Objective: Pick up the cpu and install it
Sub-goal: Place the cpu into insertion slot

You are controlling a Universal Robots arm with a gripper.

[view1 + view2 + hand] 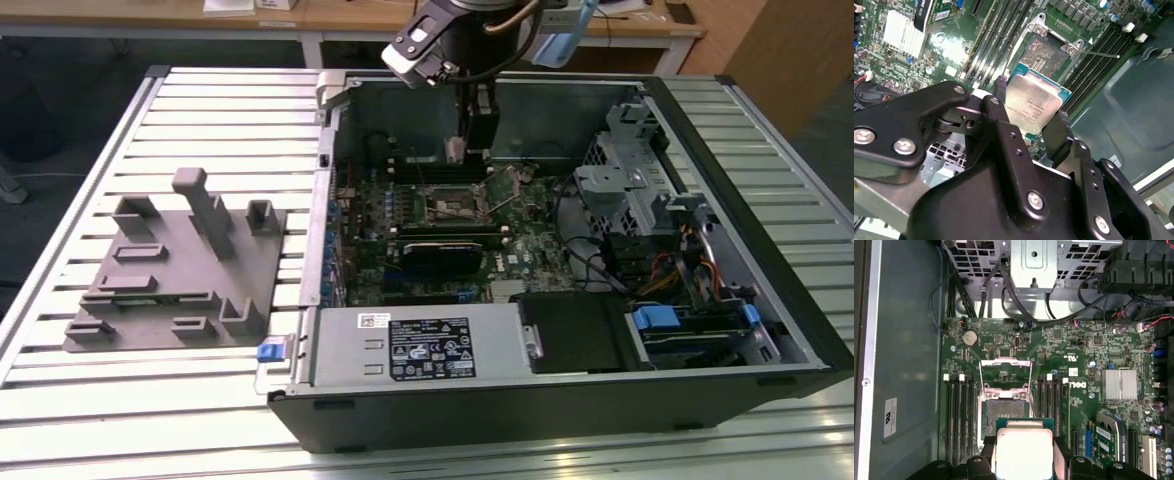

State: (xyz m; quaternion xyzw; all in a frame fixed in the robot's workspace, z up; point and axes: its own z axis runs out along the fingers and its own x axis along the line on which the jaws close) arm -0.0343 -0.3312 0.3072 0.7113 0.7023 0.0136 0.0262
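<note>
An open computer case (315,300) lies on its side on the desk (80,420); inside it a green motherboard (1074,355) covers the floor; the socket (1004,410) in the middle of the board stands open and bare, its metal load plate (1005,371) lifted upright; dark memory slots (959,410) run along both sides of the socket, with nothing in them; a ribbed silver heat sink (1119,385) and a round coin cell (970,337) sit on the board well apart from each other; a black card (441,258) stands across the board near the socket; a silver power supply (414,345) fills the near corner of the case in the exterior view, and a grey metal drive cage (641,180) with bundled cables takes up the side at the exterior view's right.

The pincer (1031,107) is clamped on the cpu (1023,450), its two black fingers (999,90) pressing opposite edges; the chip's pale metal top faces the wrist cameras; it hangs inside the case above the board, just beside the open socket and not seated in it.

The desk is made of pale metal slats; a big grey fixture (174,270) with upright tabs rests on it at the exterior view's left, just beside the case; behind stand a wooden table (334,15) and a wooden cabinet (787,50).
</note>
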